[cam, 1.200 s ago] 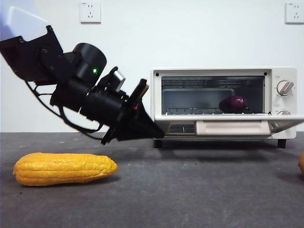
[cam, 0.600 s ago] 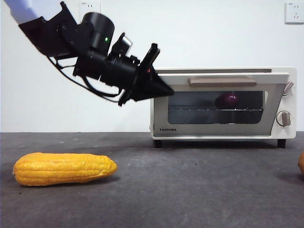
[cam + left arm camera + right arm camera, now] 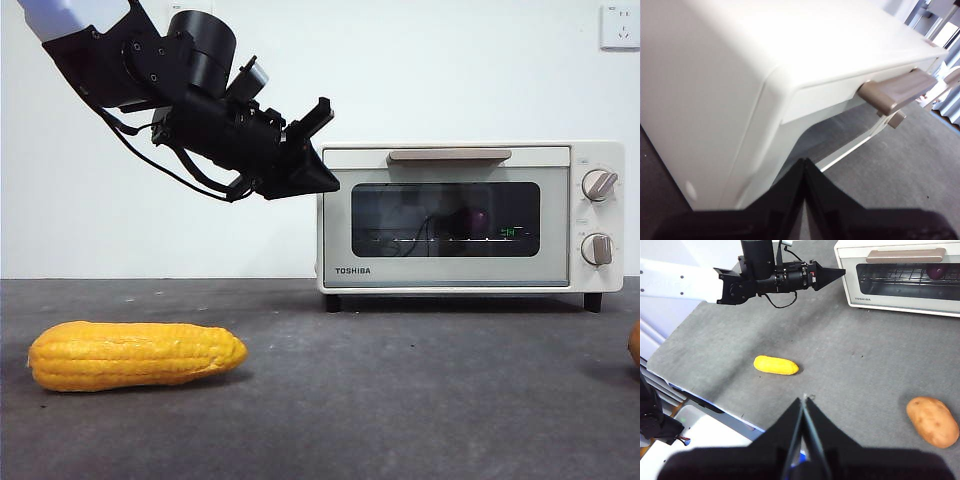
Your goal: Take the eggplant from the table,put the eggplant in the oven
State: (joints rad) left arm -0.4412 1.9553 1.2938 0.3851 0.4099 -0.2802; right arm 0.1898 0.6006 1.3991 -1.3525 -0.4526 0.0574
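The eggplant (image 3: 478,217) lies inside the oven (image 3: 470,216), a dim purple shape behind the closed dark glass door; the right wrist view shows it on the wire rack (image 3: 937,272). My left gripper (image 3: 323,181) hangs shut and empty just off the oven's upper left corner, apart from it. In the left wrist view its jaws (image 3: 804,161) meet in a point below the oven's corner, with the taupe handle (image 3: 895,92) further along. My right gripper (image 3: 804,399) is shut, held high over the table's near edge, holding nothing.
A yellow corn cob (image 3: 135,355) lies on the dark grey table (image 3: 400,400) at the front left. A brown potato (image 3: 932,421) sits at the right, its edge just showing in the front view (image 3: 635,345). The oven's two knobs (image 3: 598,185) face front.
The oven door has swung up from open to fully closed. My left gripper rose with it and then drew back a little to the left, away from the door.
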